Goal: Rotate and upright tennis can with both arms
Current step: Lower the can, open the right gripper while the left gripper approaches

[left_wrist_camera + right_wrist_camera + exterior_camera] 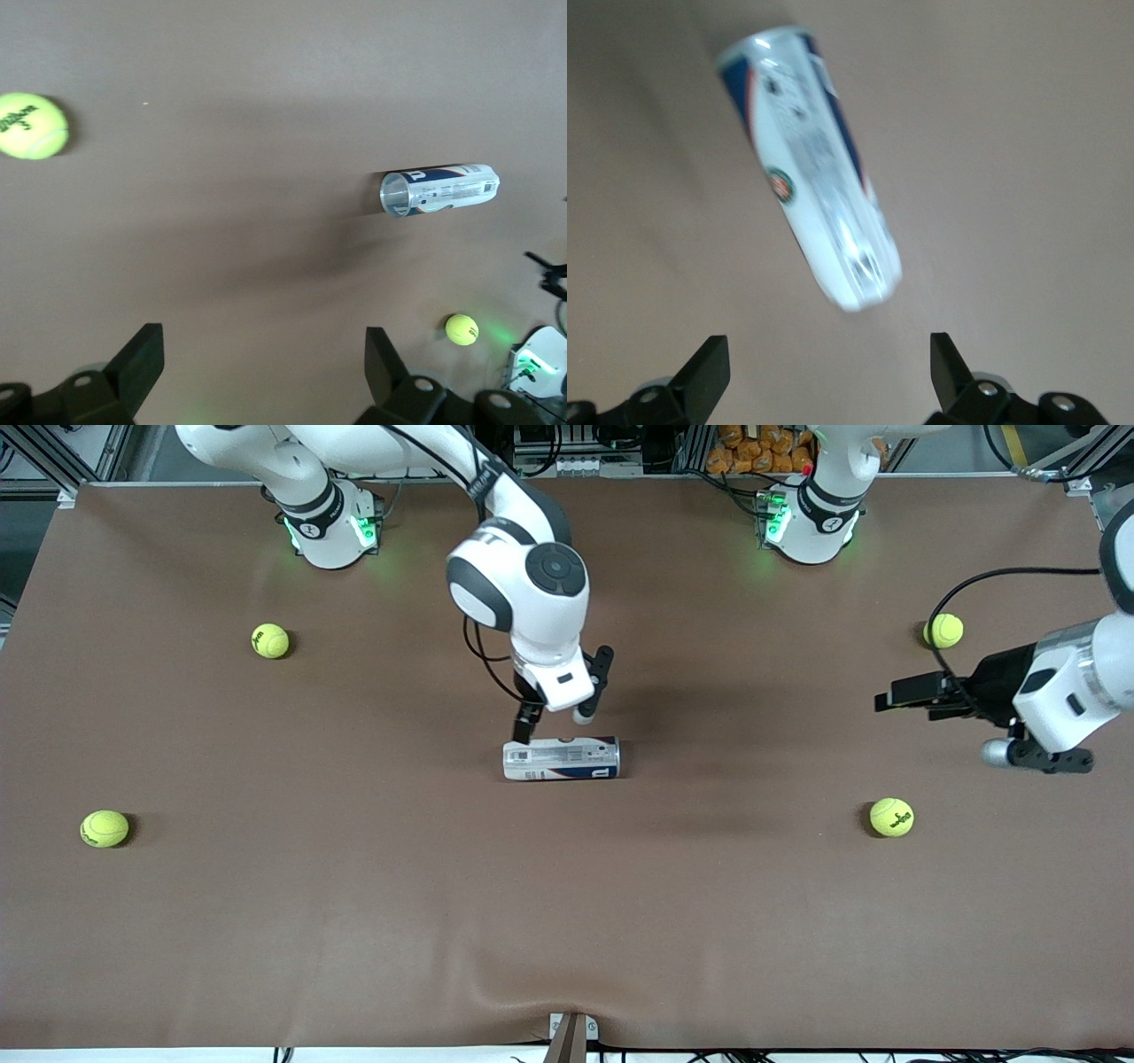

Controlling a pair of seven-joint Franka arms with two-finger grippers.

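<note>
Your right claw is hanging released over the lying tennis can, which could roll toward six o'clock if bumped; your left claw is waiting released.

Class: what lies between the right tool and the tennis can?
Nothing: in the right wrist view, bare brown table separates the open right tool from the lying tennis can.

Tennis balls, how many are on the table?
5: two toward the right arm's end, two toward the left arm's end. One more is hidden behind the right arm in the front view.
</note>
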